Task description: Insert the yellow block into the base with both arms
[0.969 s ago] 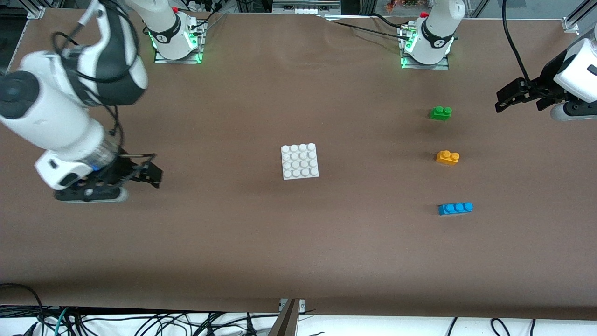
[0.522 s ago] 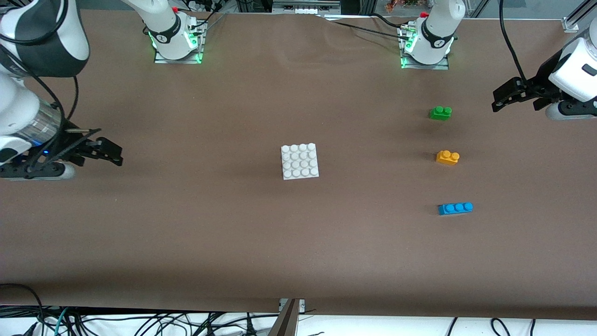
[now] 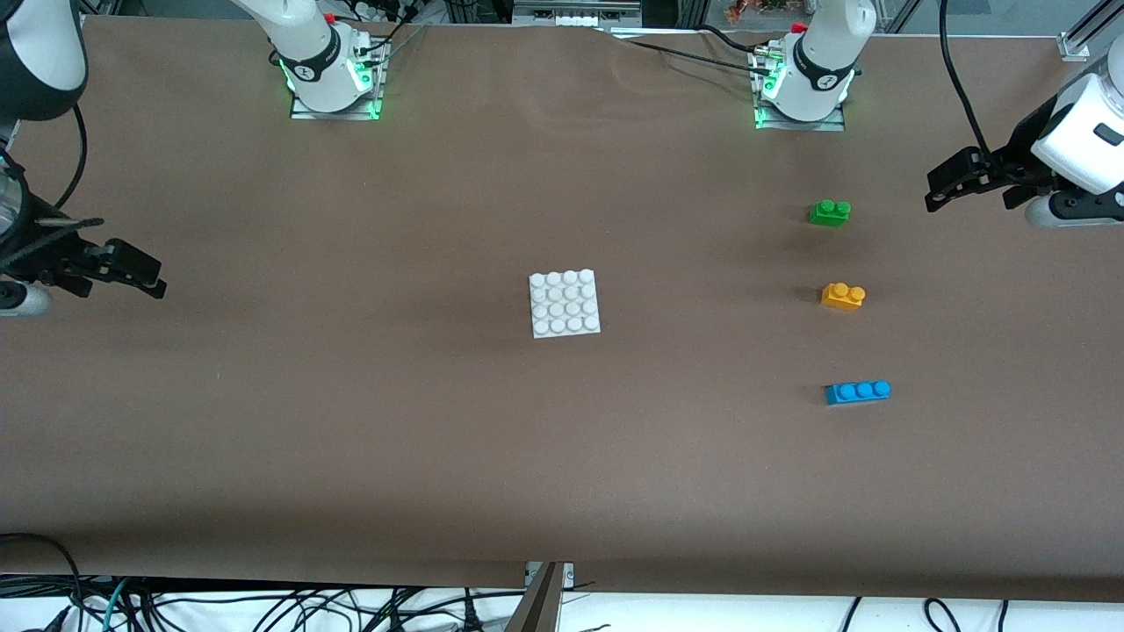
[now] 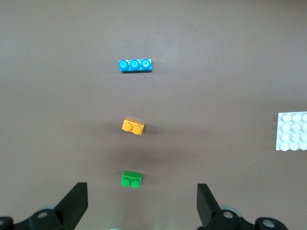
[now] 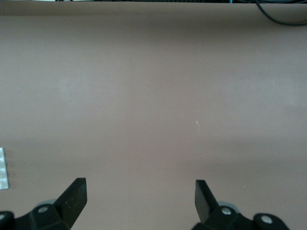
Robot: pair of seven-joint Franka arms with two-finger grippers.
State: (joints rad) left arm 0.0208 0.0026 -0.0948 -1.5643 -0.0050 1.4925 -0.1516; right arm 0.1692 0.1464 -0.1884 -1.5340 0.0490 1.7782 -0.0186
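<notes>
Right tool (image 3: 132, 268) has swung out toward its own end of the table (image 3: 351, 439), fingers spread, empty; left tool (image 3: 953, 180) hangs wide open, holding nothing, beside the green brick (image 3: 829, 212). Your yellow block (image 3: 843, 296) sits upright, two studs up, between the green brick and the blue brick (image 3: 857, 391), well apart from the base (image 3: 565, 303). Risk: you could grab the green neighbour, alike in size.

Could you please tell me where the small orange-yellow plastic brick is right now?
The small orange-yellow plastic brick lies on the brown table toward the left arm's end, between the green two-stud brick and the nearer blue three-stud brick.
</notes>
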